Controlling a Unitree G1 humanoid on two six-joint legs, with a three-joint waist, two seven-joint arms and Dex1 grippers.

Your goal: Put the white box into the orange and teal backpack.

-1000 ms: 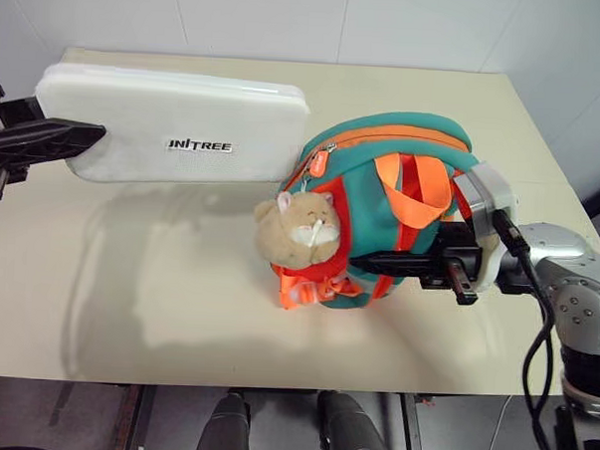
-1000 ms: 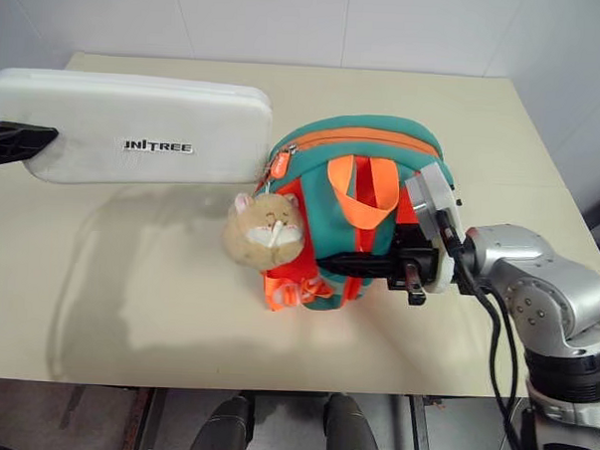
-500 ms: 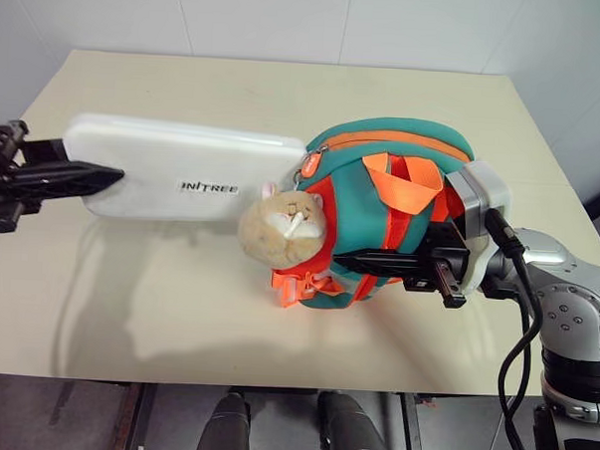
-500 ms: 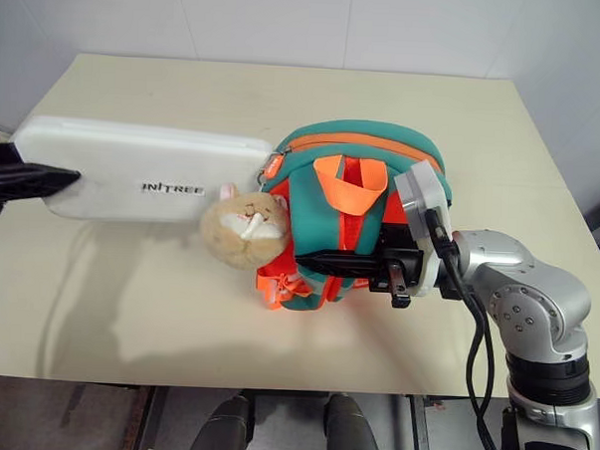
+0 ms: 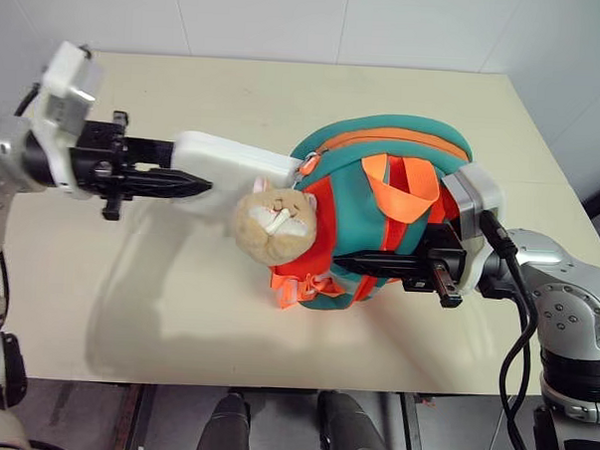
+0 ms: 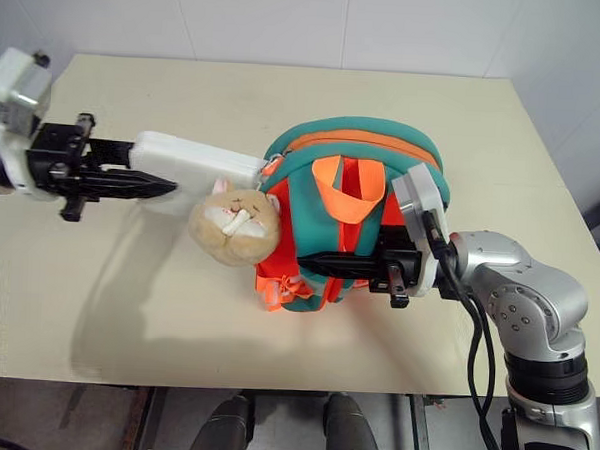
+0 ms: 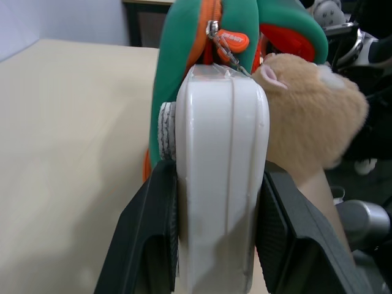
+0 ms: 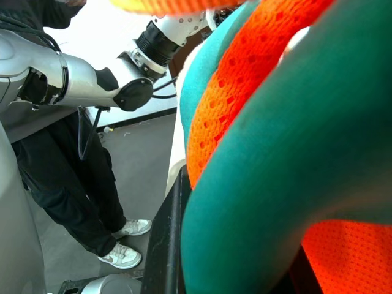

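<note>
The orange and teal backpack (image 5: 387,174) stands upright on the table, its tan plush cat charm (image 5: 272,221) hanging on the left side. My right gripper (image 5: 343,260) is shut on the backpack's lower front, and teal padding sits between its fingers (image 8: 165,245). My left gripper (image 5: 204,178) is shut on the white box (image 5: 238,161), held on edge above the table. The box's far end (image 7: 222,79) meets the zip opening beside the orange zip pull (image 7: 233,41). How far it reaches inside is hidden.
The beige table (image 5: 157,308) runs to a white wall at the back and drops off at the front edge. A person in dark trousers and light sneakers (image 8: 92,184) stands beside the table, past my left arm.
My left arm has swung right and carried the white box toward the backpack. Far less of the box shows now, and its lettering is hidden. The right gripper has held still.
</note>
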